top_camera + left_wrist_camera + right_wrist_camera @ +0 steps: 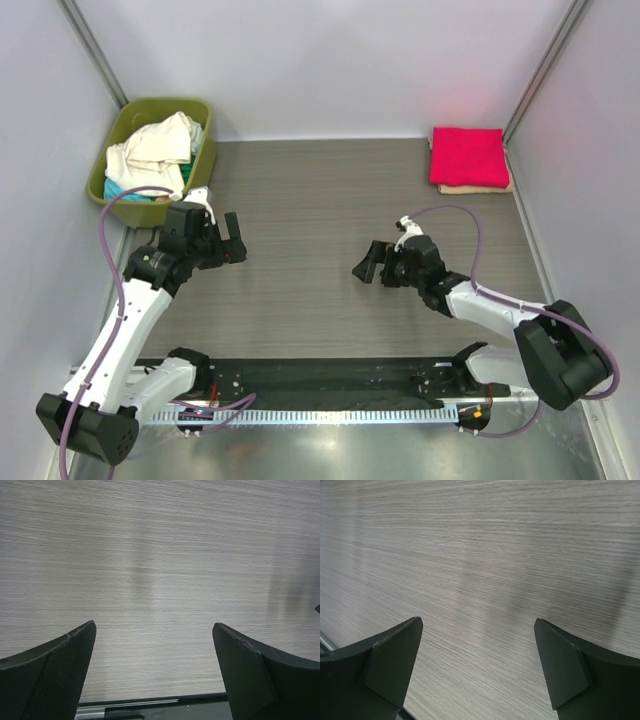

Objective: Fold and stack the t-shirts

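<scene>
Hidden or unclear: the tan-beige folded shirt [478, 187] shows only as a thin edge under the bright crimson-red folded t-shirt [468, 156], stacked at the table's far right corner. In the olive-green plastic tub [165, 102] at the far left corner, crumpled cream-white shirts [160, 143] cover a teal cloth [118, 188], of which only a sliver shows; how many garments lie there cannot be told.

Both wrist views show only bare grey wood-grain tabletop [320, 190] between the fingers. The left gripper [237, 240] is released, its jaws spread wide over the table near the tub. The right gripper [366, 260] is also released, spread wide, mid-table, well apart from the stack.
</scene>
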`<state>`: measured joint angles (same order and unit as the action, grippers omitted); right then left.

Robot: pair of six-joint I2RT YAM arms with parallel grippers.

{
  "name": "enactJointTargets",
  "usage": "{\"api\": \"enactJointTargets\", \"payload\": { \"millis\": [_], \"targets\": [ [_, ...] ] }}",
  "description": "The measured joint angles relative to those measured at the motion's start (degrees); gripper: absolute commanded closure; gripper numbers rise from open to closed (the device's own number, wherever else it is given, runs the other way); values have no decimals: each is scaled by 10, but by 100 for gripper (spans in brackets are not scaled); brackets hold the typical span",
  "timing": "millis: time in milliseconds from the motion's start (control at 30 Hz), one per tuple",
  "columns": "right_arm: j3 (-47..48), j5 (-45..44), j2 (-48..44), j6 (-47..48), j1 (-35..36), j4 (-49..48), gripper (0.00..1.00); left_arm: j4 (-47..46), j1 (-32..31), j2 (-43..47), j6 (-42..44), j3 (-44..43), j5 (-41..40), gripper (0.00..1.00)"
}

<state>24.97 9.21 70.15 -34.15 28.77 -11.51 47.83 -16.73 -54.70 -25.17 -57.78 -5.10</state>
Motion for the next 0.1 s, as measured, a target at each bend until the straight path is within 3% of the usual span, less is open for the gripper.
{"api": "enactJointTargets", "payload": {
  "millis": [100],
  "targets": [
    [-4, -1, 9, -6, 4, -33, 0, 0, 0, -2, 0, 0, -3, 0]
  ]
}}
